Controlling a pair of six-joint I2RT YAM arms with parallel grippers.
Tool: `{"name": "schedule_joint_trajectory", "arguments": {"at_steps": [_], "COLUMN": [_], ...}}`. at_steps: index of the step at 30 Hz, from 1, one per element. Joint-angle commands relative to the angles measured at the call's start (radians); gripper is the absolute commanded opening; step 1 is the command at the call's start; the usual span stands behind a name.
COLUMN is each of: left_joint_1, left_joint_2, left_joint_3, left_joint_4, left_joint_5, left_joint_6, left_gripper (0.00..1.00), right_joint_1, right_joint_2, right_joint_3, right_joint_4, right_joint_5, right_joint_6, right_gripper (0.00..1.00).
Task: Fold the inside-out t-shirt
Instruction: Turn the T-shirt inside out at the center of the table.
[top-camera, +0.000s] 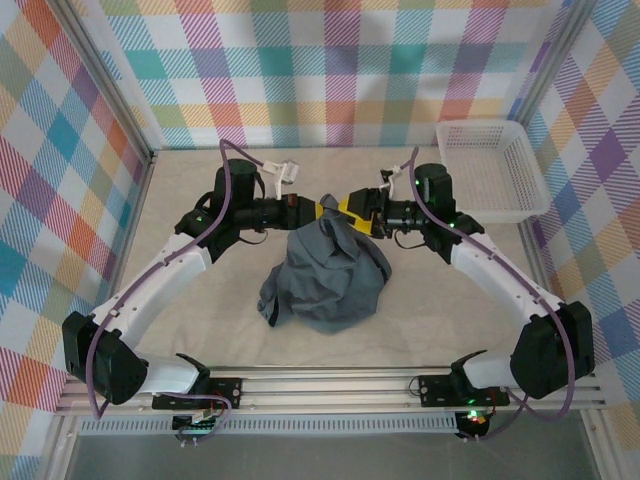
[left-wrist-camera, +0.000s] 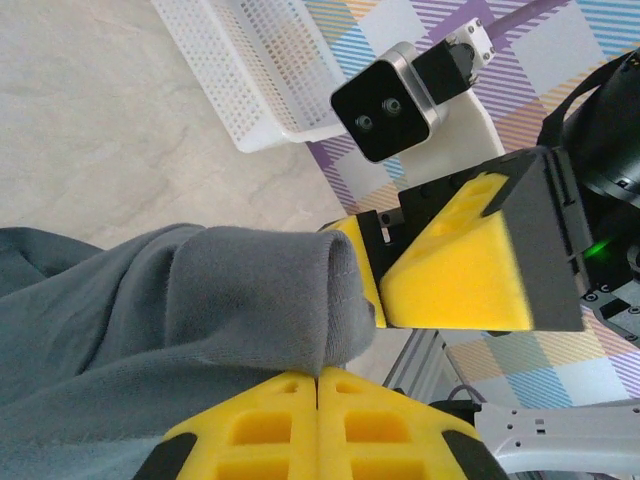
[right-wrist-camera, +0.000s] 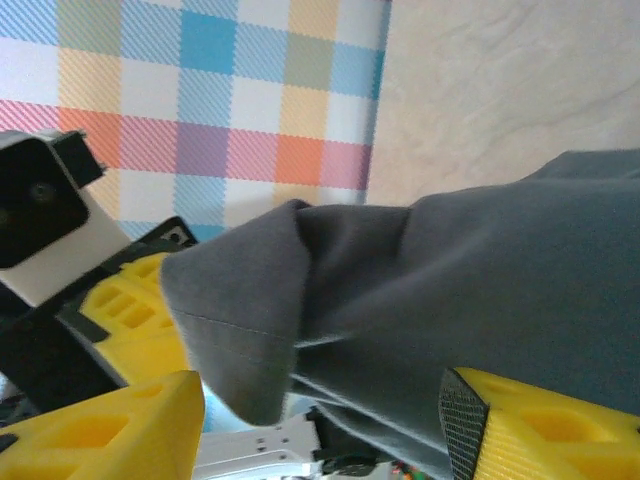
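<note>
Slate-grey cloth is what I'm looking at first: the t-shirt (top-camera: 325, 275) sits in a crumpled heap around the middle of the table (top-camera: 200, 320), not spread flat, with one point of it lifted into a peak on the side towards the far edge. From that peak the bundle falls away towards the near edge and a little to the left, so I'd put its long axis roughly far-to-near. Both arms meet at the peak, nose to nose, so neither is clearly the nearer one. The left gripper (left-wrist-camera: 318, 375) has its yellow fingers pressed together and a thick, rolled fold of the fabric is pinched in them; that is the grip carrying the raised part. The right gripper (right-wrist-camera: 320, 420) faces it from the other side with its fingers standing well apart, and the hemmed fold hangs in the gap between them without being clamped, as far as I can judge from the right wrist view. In my reading the next move turns on that gap, because the cloth already lies inside the right jaws, just beside the left pinch. The white mesh basket (top-camera: 527, 165) waits at the far right corner, well apart from the shirt.
</note>
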Motion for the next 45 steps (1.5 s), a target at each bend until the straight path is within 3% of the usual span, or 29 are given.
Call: {"name": "schedule_joint_trajectory", "arguments": {"at_steps": [1,4,7,8,10,12,16,19,21,23,24,27,30,31,35,36,39,40,42,45], "left_joint_1": [-0.002,-0.002,-0.002,-0.002,-0.003,-0.003,-0.007,-0.019,-0.048,-0.072,-0.071,-0.041,0.011,0.027,0.095,0.106,0.084,0.054,-0.029,-0.147], "left_joint_2": [0.001,0.001,0.004,0.007,0.013,0.017,0.035,0.114,0.186,0.220,0.230,0.238,0.207,0.191,0.146,0.136,0.070,0.042,0.008,0.024], "left_joint_3": [0.010,0.003,0.007,0.009,0.012,0.009,-0.050,-0.103,-0.108,-0.129,-0.142,-0.156,-0.166,-0.164,-0.132,-0.121,-0.107,-0.106,-0.089,-0.031], "left_joint_4": [-0.002,0.008,0.006,0.005,0.002,-0.006,-0.087,-0.064,-0.082,-0.092,-0.098,-0.122,-0.083,-0.080,-0.135,-0.145,-0.105,-0.076,-0.041,-0.024], "left_joint_5": [-0.003,-0.003,-0.003,-0.002,-0.004,-0.026,-0.098,0.000,0.038,-0.038,-0.097,-0.255,-0.262,-0.267,-0.309,-0.286,-0.173,-0.159,-0.190,-0.282], "left_joint_6": [-0.005,-0.009,-0.005,-0.003,0.004,0.014,0.075,0.077,0.084,0.102,0.101,0.107,0.105,0.108,0.123,0.127,0.118,0.113,0.118,0.103], "left_gripper": [0.00,0.00,0.00,0.00,0.00,0.01,0.50,0.68,0.71,0.69,0.63,0.36,0.05,0.00,0.00,0.05,0.54,0.62,0.67,0.67], "right_joint_1": [0.008,0.016,0.027,0.028,0.028,0.028,0.010,-0.009,-0.032,-0.065,-0.086,-0.143,-0.175,-0.184,-0.211,-0.211,-0.211,-0.210,-0.205,-0.203], "right_joint_2": [0.010,0.036,0.054,0.054,0.050,0.036,0.001,0.002,0.002,-0.002,-0.006,-0.026,-0.035,-0.035,-0.039,-0.037,-0.022,-0.017,-0.009,-0.004], "right_joint_3": [-0.013,-0.003,0.008,0.006,0.005,0.012,0.071,0.123,0.153,0.189,0.213,0.279,0.336,0.347,0.323,0.311,0.286,0.285,0.288,0.287], "right_joint_4": [0.186,0.224,0.217,0.211,0.188,0.183,0.144,0.090,0.065,0.029,0.004,-0.141,-0.351,-0.413,-0.498,-0.494,-0.444,-0.434,-0.430,-0.428], "right_joint_5": [-0.056,-0.063,-0.060,-0.055,-0.035,-0.015,0.031,0.026,0.019,0.008,0.003,0.006,0.024,0.027,0.014,0.007,-0.044,-0.057,-0.058,-0.051], "right_joint_6": [0.187,0.225,0.213,0.207,0.198,0.192,0.137,0.115,0.119,0.121,0.119,0.072,-0.062,-0.103,-0.144,-0.137,-0.098,-0.095,-0.100,-0.100], "right_gripper": [0.64,0.60,0.45,0.39,0.14,0.00,0.00,0.00,0.00,0.00,0.00,0.00,0.00,0.00,0.00,0.00,0.00,0.00,0.00,0.00]}}
